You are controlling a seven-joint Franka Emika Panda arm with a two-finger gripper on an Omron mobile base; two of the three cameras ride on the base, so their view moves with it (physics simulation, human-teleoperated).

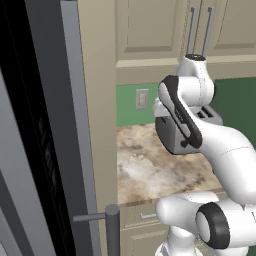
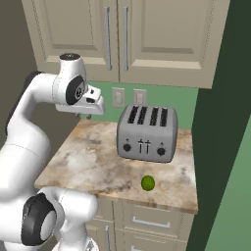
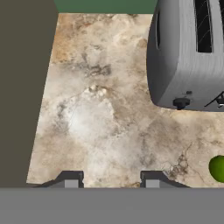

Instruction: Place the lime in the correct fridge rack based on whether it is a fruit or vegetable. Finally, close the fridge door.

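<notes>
1. The lime (image 2: 148, 183) is seen resting on the marble table (image 2: 93, 162), in front of the toaster (image 2: 145, 133) and near the table's front edge.
2. In the hand view, the lime (image 3: 218, 168) is cut by the right border, below the toaster (image 3: 188, 57) and well apart from the fingers (image 3: 72, 180).
3. The gripper (image 3: 108, 180) is held above the table (image 3: 100, 122), to the left of the toaster, with the fingers spread apart and nothing between them.
4. From the right base view, the gripper (image 2: 88, 115) is seen hanging over the table's back left part, left of the toaster.
5. The toaster is set against the green wall (image 2: 181, 105), beneath the cream cabinets (image 2: 147, 39).
6. A dark fridge door (image 1: 45, 150) with a grey handle (image 1: 111, 227) is seen to the left of the toaster (image 1: 210, 116).
</notes>
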